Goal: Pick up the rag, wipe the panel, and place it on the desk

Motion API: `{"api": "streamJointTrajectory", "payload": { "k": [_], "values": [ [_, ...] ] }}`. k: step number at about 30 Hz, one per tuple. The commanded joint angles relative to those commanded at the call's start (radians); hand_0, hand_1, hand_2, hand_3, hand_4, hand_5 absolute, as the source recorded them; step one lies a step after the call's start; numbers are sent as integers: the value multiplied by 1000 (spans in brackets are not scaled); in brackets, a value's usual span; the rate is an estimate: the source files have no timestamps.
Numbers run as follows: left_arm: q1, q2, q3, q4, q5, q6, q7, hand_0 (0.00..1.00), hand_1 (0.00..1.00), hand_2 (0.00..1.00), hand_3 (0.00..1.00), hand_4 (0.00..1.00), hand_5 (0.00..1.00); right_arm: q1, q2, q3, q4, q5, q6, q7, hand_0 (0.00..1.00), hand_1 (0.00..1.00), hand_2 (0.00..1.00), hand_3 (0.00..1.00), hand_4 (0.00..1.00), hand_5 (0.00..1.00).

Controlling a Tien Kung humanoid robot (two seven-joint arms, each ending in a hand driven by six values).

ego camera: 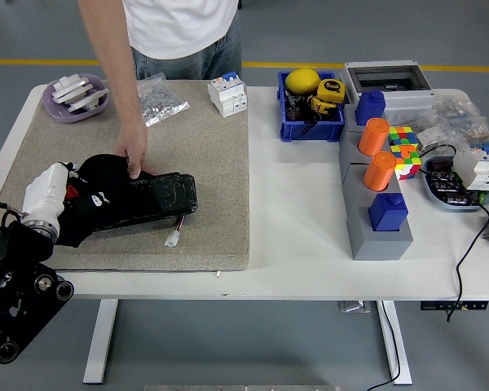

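Head view, looking down over a white table [293, 244] with a beige mat [204, 171] covering its left half. A black rag [98, 199] lies bunched on the near left part of the mat, draped over the left end of a black panel [159, 195] that rests flat on the mat and stretches out to the right. The robot's left hand [61, 199], with a white back and black fingers, is pressed into the rag's left side; its fingers are curled into the cloth and grip it. The left arm comes up from the near left corner, wrist tilted so the hand points right and away. A person stands at the far side, one arm reaching down, and the person's hand [134, 156] rests on the far edge of the rag and panel, just right of the robot's hand. A small white connector [173, 239] lies on the mat just near of the panel. On the right half sit a blue bin [310, 126], a grey block [373, 224] with orange cylinders [378, 155], and a colour cube [404, 151]. The right arm is out of sight.
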Motion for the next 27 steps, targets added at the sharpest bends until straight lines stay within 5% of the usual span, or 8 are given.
{"api": "streamJointTrajectory", "payload": {
  "k": [14,27],
  "values": [
    [8,27,-136,88,-10,13,-18,187,111,452,417,161,2,-4,2,21,0,-17,-3,-7,713,260,628,634,998,603],
    [-72,43,-97,211,-128,39,-93,197,123,449,413,150,2,5,6,12,0,-18,-3,-6,713,260,629,634,998,603]
  ]
}}
